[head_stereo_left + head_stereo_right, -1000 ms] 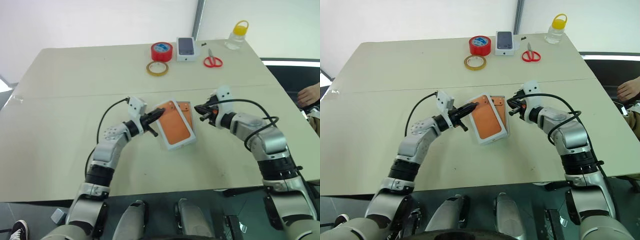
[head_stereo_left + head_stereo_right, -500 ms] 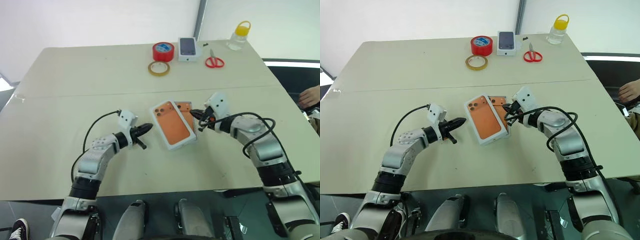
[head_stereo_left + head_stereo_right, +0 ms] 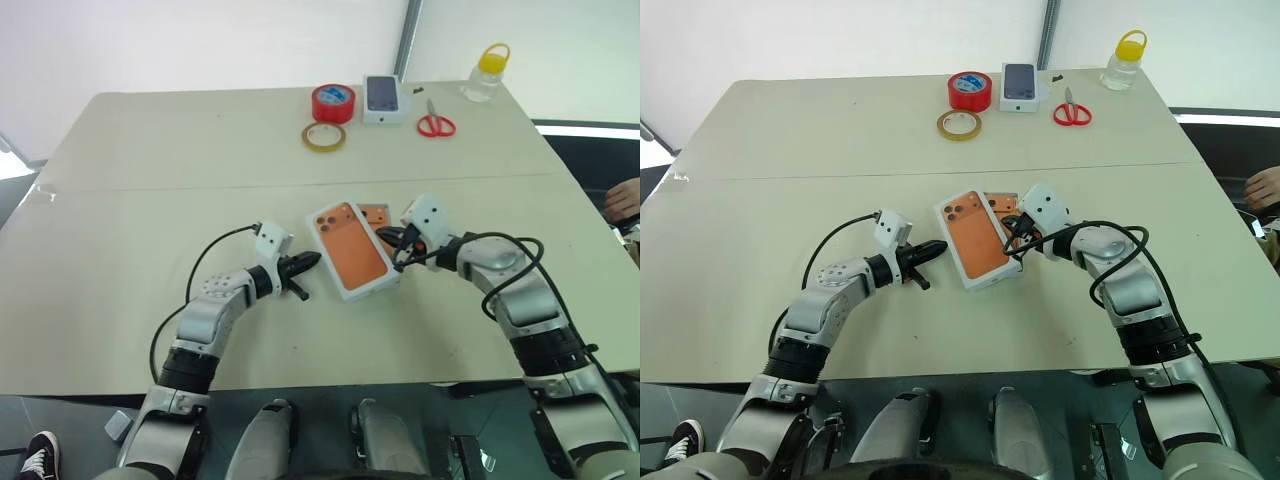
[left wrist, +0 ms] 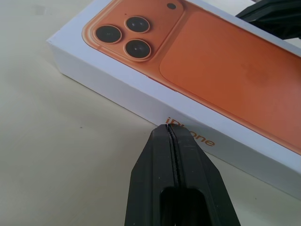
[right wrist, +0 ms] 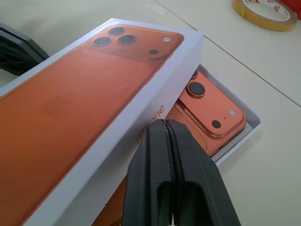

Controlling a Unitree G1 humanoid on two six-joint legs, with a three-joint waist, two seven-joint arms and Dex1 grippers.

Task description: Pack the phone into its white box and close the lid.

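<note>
The lid (image 3: pixel 350 250), white with an orange phone printed on top, lies askew over the white box (image 5: pixel 251 123). It leaves one end of the box uncovered. The orange phone (image 5: pixel 207 110) lies inside the box with its camera lenses showing. My left gripper (image 3: pixel 312 260) is shut, low over the table, with its tips against the lid's left side wall by the lettering. My right gripper (image 3: pixel 392 240) is also shut. Its tips are at the lid's right side wall, just above the uncovered phone. Neither gripper holds anything.
At the table's far edge stand a red tape roll (image 3: pixel 332 103), a yellow tape ring (image 3: pixel 324 136), a small white box showing a dark phone (image 3: pixel 382 97), red scissors (image 3: pixel 436 124) and a yellow-capped bottle (image 3: pixel 485 72). A person's hand (image 3: pixel 625 197) shows at the right edge.
My left gripper came off the lid's upper corner, sank and now points at its left side wall. My right gripper rolled and closed in on the lid's right side.
</note>
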